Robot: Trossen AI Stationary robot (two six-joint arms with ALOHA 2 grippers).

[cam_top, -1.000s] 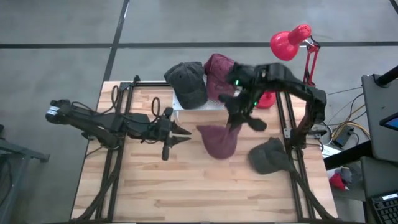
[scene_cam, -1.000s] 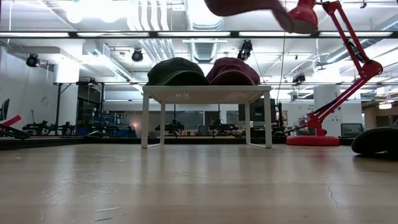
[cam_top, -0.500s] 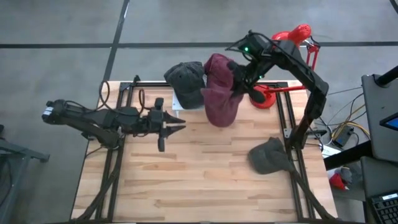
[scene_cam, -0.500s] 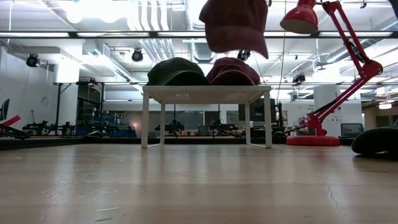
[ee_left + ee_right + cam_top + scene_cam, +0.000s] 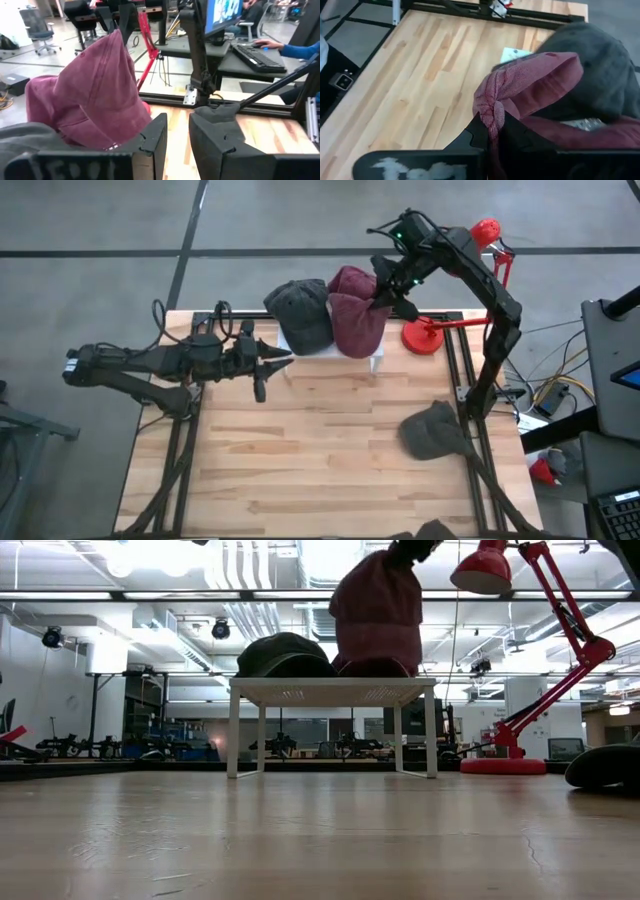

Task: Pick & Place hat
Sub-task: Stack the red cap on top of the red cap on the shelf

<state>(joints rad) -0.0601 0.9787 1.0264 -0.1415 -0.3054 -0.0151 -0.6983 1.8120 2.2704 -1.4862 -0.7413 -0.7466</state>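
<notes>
Wooden table [image 5: 300, 470] fills the middle of the high view, with grey floor around it. At the left side the left arm is held high over the boards, and its left gripper [image 5: 282, 363] points toward the white rack [image 5: 377, 359] at the far edge. Its fingers stand a little apart with nothing between them, as the left wrist view shows.

On the rack sits a dark grey hat [image 5: 300, 312], and just beside it another maroon hat [image 5: 350, 279] rests behind. In front of this one hangs the maroon hat [image 5: 356, 326] of the task, pinched at a fold of cloth by the right gripper [image 5: 385, 296], whose fingers are pressed together on it. The hat hangs down from the jaws, with its long axis nearly upright, and its lower edge is at the rack top or just above it; I cannot tell if it touches.

I judge that the coming move is to lower and release it there. The two hats already there leave little free space.

Further right stands a red lamp [image 5: 455, 255], close to the arm. One more grey hat [image 5: 432, 432] lies on the table near the right frame.
</notes>
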